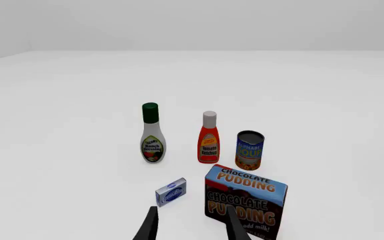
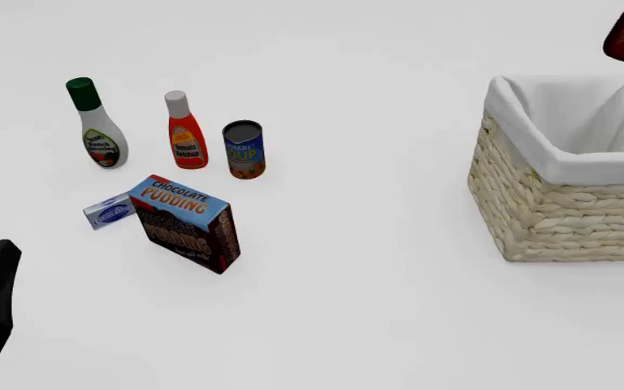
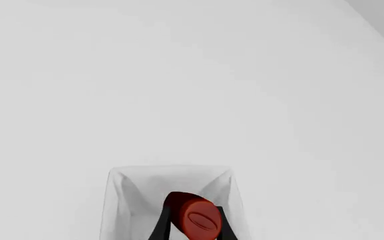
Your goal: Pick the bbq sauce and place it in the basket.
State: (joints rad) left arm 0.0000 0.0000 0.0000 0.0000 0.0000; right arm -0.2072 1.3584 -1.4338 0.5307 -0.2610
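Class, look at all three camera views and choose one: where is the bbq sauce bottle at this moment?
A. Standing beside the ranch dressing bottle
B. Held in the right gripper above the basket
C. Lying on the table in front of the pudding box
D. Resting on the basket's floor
B: the right wrist view shows the right gripper clamped on the bbq sauce, with the basket open below it.

I work in a bare simulated test scene, not a real room: a plain white tabletop point(image 2: 377, 309) runs off into blank grey-white background with no walls or furniture. Grocery props stand on it, such as a pudding box point(image 2: 188, 223) and a soup can point(image 2: 244, 149)
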